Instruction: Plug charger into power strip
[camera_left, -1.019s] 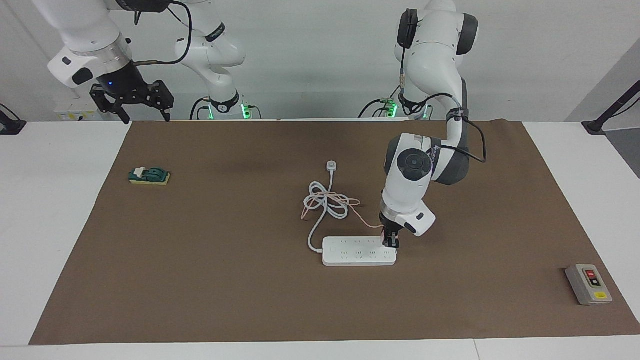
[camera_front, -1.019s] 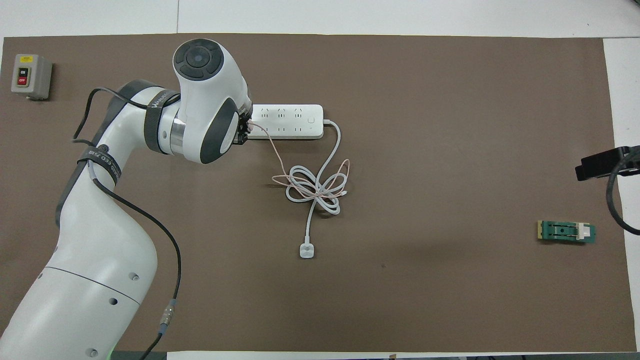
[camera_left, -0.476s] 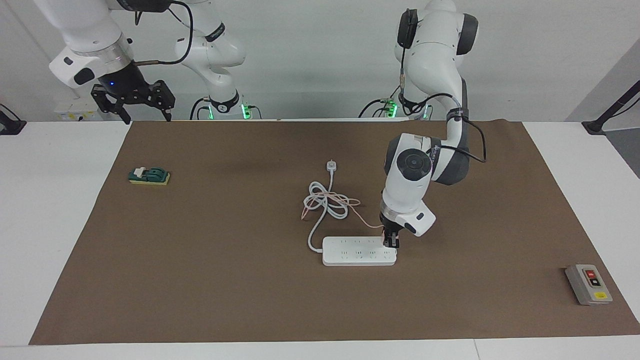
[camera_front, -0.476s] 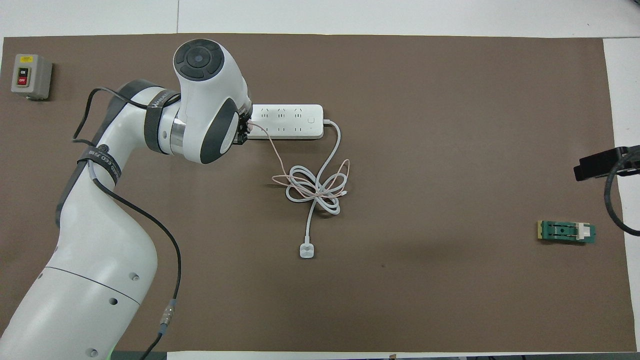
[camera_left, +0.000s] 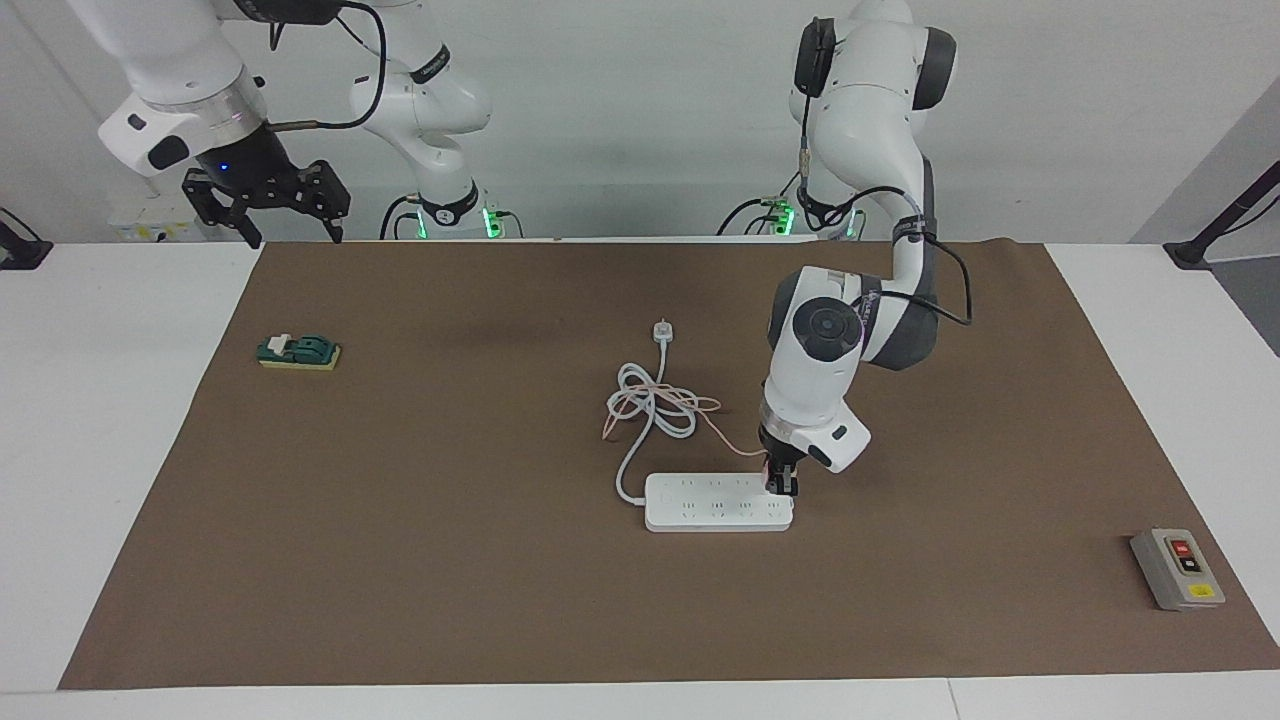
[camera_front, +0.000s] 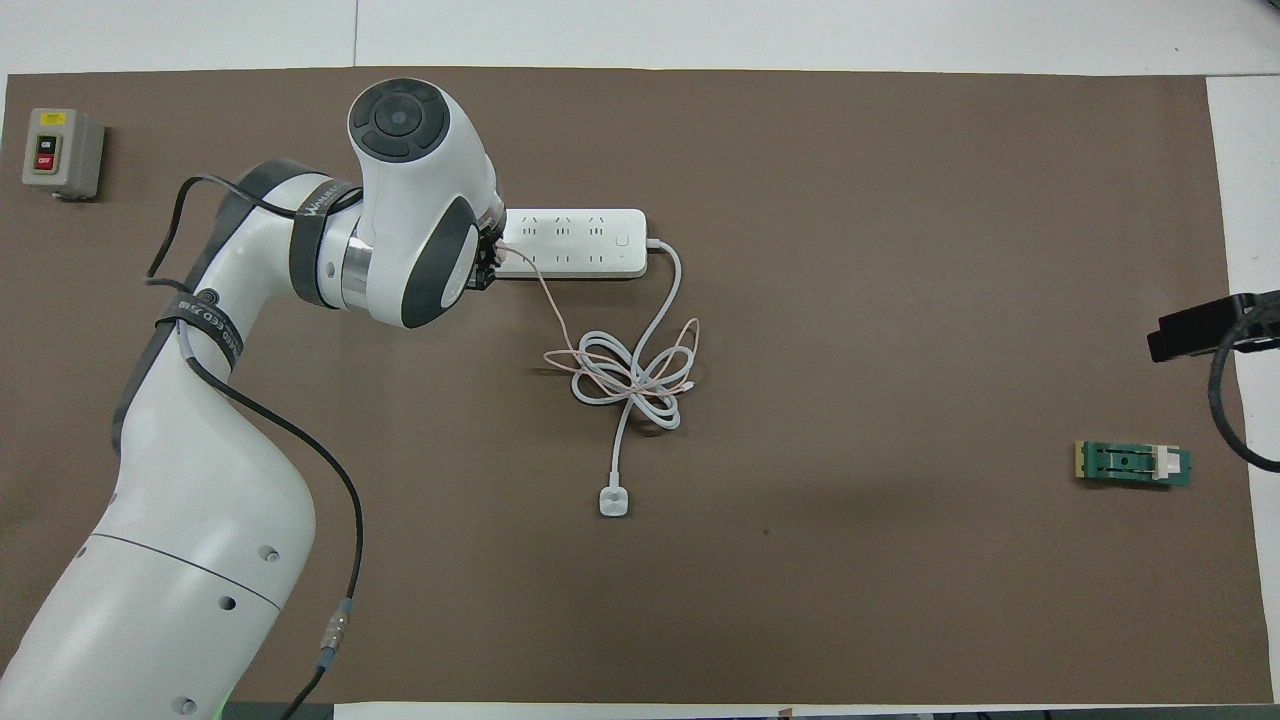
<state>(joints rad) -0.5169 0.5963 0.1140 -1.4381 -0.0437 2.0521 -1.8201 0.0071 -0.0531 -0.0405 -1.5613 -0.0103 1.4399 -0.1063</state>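
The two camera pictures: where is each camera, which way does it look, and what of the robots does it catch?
Facing view: high across the table, looking at the robots; both arms show, left gripper down on the power strip, right gripper waiting, raised.
Overhead view: above the robots' end, looking steeply down; the left arm shows, and a dark bit of the right.
Shared: strip, coiled cord, grey button box, green block.

Both views are evenly and brightly lit from above by soft, diffuse light. Shadows are faint and short: a thin dark edge lies under the power strip (camera_front: 572, 243) and its coiled cord (camera_front: 630, 385), and a pale blurry patch darkens the brown mat (camera_left: 450, 560) nearer the robots. The white tabletop (camera_left: 110, 420) looks bright without harsh glare. Focus is sharp across the mat; straight edges stay nearly straight, with little distortion at the borders.
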